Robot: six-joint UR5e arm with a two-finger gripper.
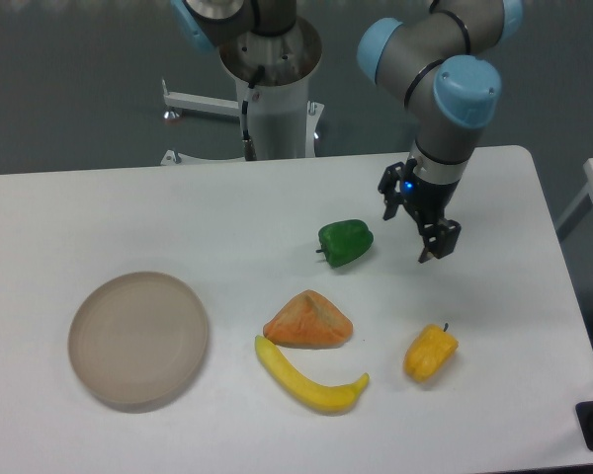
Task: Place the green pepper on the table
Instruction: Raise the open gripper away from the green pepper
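- Plainly, the green pepper (345,242) lies on the table (178,222), a little right of the table's middle, with its short stem pointing toward about 8 o'clock.
- Nothing touches the pepper: it sits on bare white surface with a soft shadow directly under it, which I read as resting, not hanging.
- At roughly 3 o'clock from the pepper, the gripper (420,225) hangs apart from it, with clear table between the two.
- Its two dark fingers stand spread with nothing between them, so the tool reads as released and empty.
- The fingers point down and slightly toward 7 o'clock, and they appear to be raised off the surface, though the height is hard to judge from this single view.
- By my judgement the task's main step is done: the pepper is on the table and let go.
- What remains, if anything, is only for the arm to clear the area; the pepper itself needs no further handling as far as I can see.
- Other items lie clear of the pepper: an orange wedge-shaped piece (308,321) at about 7 o'clock from it, a yellow banana (308,381) below that, and a yellow pepper (430,354) at about 5 o'clock.
- A round beige plate (138,338) sits well apart at about 8 o'clock, near the table's left side, with nothing on it.
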